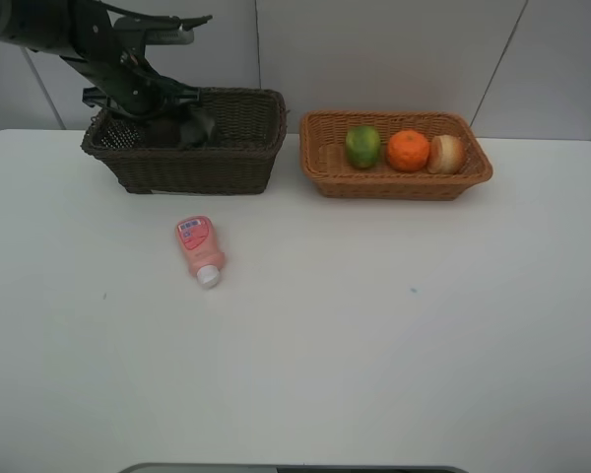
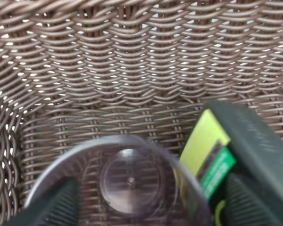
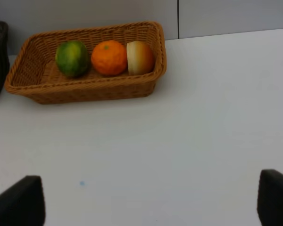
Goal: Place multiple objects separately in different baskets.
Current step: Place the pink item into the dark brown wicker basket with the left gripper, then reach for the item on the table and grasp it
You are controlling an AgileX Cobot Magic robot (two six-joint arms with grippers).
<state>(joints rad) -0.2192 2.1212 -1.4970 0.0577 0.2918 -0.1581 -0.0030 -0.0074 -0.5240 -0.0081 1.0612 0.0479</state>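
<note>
Translucent cup (image 2: 129,181) upright in dark basket (image 1: 231,158) between released left end effector (image 2: 146,207) fingers; right end effector (image 3: 151,202) spread wide

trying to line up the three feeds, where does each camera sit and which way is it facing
Exterior high: mounted above the table's near side, looking down and across the white table to the back wall; the left arm shows over the dark basket.
Left wrist: on the left arm, looking down into the dark basket at the clear cup and green bottle; both fingers show, apart.
Right wrist: well above the table, facing the tan basket; its fingers show, wide apart.
Shared: exterior and right wrist both show the tan basket with two fruits and a bread roll.
</note>
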